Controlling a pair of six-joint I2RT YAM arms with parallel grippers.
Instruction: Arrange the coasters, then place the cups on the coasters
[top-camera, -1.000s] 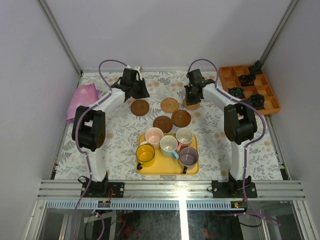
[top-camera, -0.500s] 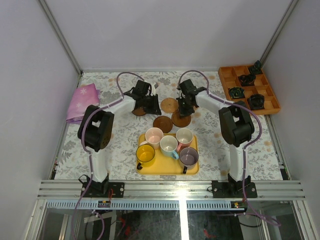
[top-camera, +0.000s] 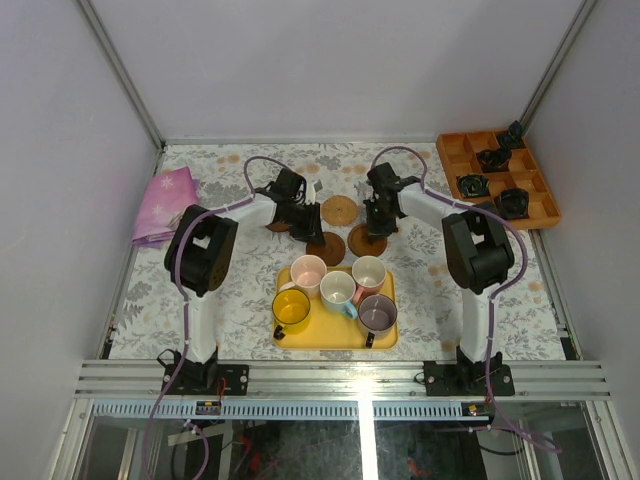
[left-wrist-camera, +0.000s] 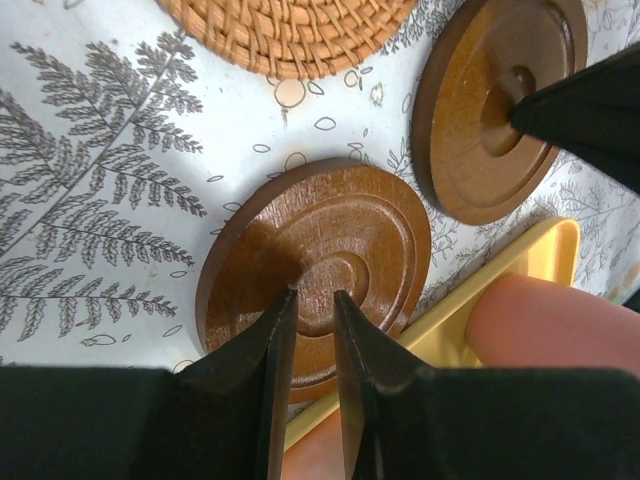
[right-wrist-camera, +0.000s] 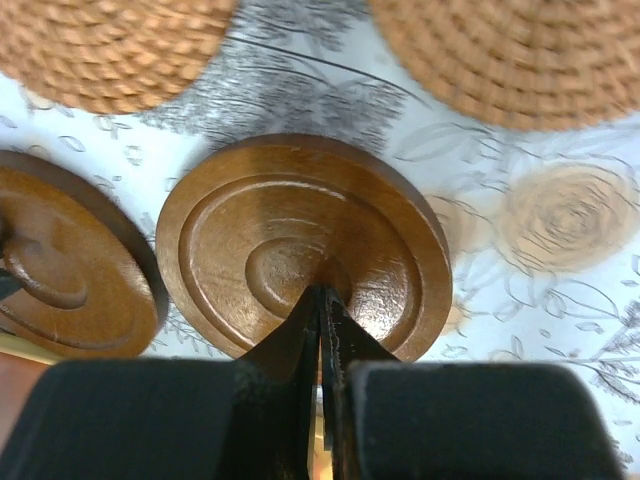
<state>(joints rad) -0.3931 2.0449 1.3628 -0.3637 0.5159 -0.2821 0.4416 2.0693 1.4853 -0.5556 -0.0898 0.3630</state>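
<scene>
coasters (left-wrist-camera: 340, 230) mid-frame: round brown wood, ringed grooves | left gripper (left-wrist-camera: 313, 295) nearly closed, right gripper (right-wrist-camera: 321, 292) clenched, tips on coasters | tablecloth (top-camera: 245, 290) leaf-printed | walls (top-camera: 330, 70) pale

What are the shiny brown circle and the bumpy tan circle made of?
The brown coaster looks like polished wood: it shows grain streaks, carved rings and a soft shine. The tan coaster seems to be woven rattan or straw with a matte finish: you can see coiled, braided strands.

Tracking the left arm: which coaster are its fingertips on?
The dark coaster beyond the pale pink cup; its neighbour, beyond the salmon cup, is under the right gripper.
</scene>
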